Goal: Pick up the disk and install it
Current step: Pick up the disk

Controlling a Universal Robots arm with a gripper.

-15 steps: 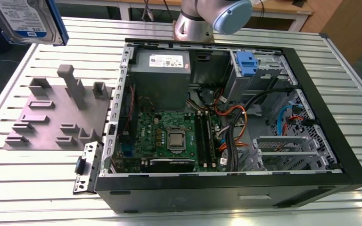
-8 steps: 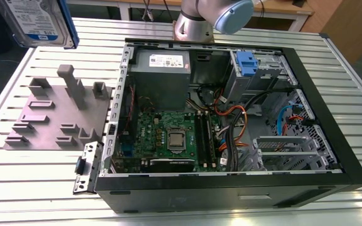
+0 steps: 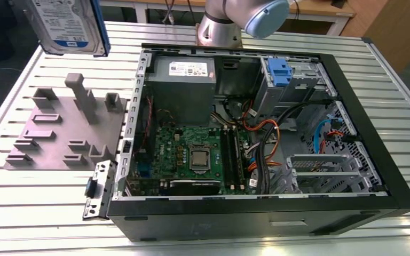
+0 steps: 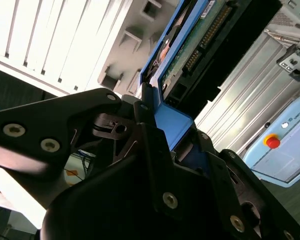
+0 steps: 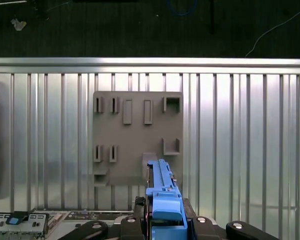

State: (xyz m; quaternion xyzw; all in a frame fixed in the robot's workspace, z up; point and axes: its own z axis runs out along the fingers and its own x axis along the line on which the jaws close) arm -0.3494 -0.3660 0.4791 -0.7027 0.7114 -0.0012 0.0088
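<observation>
Gripper (image 4: 171, 127) has its black jaws closed narrow on the disk (image 3: 66, 24), clamped on the blue carrier frame at one end, seen close up in the second wrist view. The drive's green circuit-board side and connector pins face that camera.

In the exterior view the disk hangs upright in the air, label side to the camera. It sits over the tabletop's (image 3: 401, 90) far corner on the exterior view's left, clear of the surface and not in the PC case (image 3: 262, 213). In the first wrist view it shows edge-on w/ the grey fixture block (image 3: 62, 130) below it.

The block lies flat on the ribbed tabletop, just beside the case wall on the exterior view's left.

The case lies open on its side mid-tabletop. Inside, at the far edge, is the grey power supply (image 3: 183, 85), w/ a small blue clip (image 3: 279, 72) in the drive bay toward the exterior view's right. The motherboard (image 3: 183, 146) sits nearer the front edge.

Arm (image 3: 251, 18) base stands at the far tabletop edge, behind the case.
</observation>
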